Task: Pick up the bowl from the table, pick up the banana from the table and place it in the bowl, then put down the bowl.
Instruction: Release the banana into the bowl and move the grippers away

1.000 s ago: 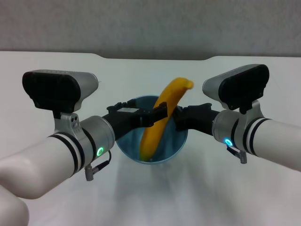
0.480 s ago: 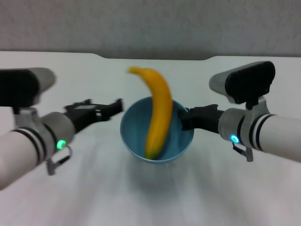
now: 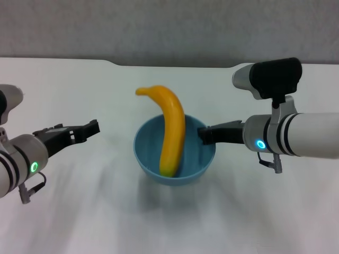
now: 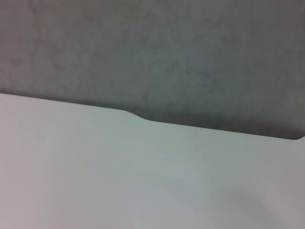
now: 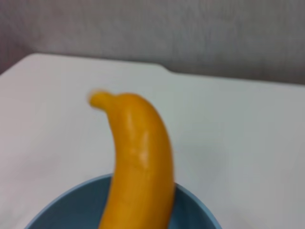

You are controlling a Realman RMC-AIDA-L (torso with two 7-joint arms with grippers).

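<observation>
The light-blue bowl (image 3: 198, 159) is at the middle of the white table (image 3: 169, 227), seemingly held a little above it, with a shadow beneath. The yellow banana (image 3: 172, 132) stands in it, its lower end on the bottom and its upper end leaning out past the far left rim. My right gripper (image 3: 204, 135) is shut on the bowl's right rim. My left gripper (image 3: 85, 130) is open and empty, well to the left of the bowl. The right wrist view shows the banana (image 5: 138, 162) rising from the bowl (image 5: 195, 210). The left wrist view shows only table and wall.
A shallow dark cut-out (image 3: 175, 66) runs along the table's far edge, with a grey wall behind it. Bare white tabletop lies on all sides of the bowl.
My left gripper has let go of the banana and drawn back to the left. The banana has swung over, its top now leaning left. The right gripper still holds the bowl.
</observation>
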